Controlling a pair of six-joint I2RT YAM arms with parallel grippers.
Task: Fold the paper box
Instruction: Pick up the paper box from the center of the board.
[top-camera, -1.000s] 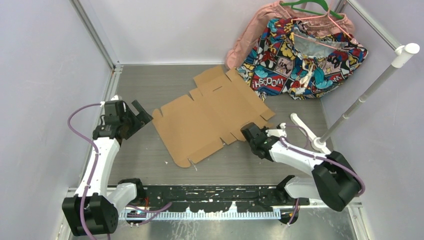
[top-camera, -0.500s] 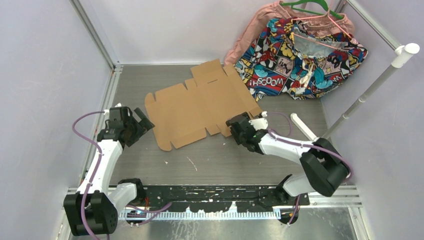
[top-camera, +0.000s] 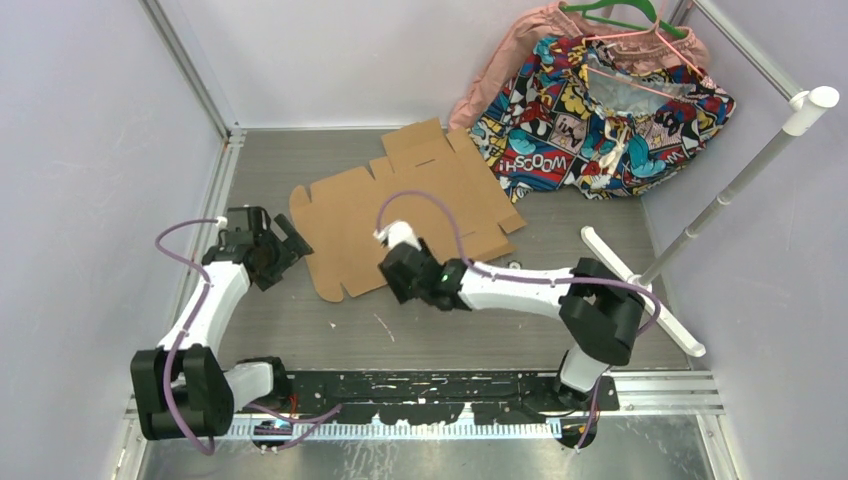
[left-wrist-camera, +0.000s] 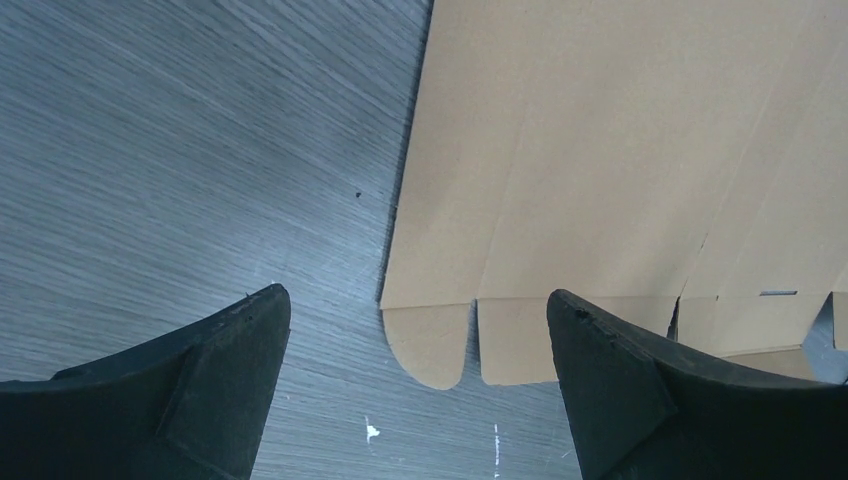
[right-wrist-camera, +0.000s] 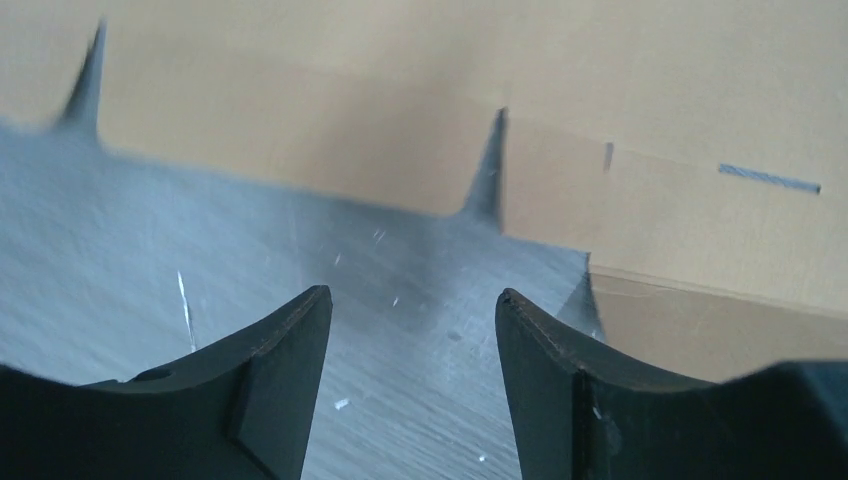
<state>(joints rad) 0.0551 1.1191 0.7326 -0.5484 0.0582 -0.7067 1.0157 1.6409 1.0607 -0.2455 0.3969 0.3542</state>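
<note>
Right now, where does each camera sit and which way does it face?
Top external: above and behind the bases, facing down on paper box, left arm, right arm.
Left wrist: on the left arm, facing down past open jaws at the box's edge.
Right wrist: low over the table, facing the box's notched edge between its jaws.
Shared: all show the box.

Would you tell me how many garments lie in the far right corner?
2: a plain pink cloth garment behind, a colourful comic-print cloth garment overlapping it; others may be hidden.

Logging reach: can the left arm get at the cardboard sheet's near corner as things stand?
Probably yes: the open left gripper sits just short of the paper box, by its corner flap, nothing lying between.
</note>
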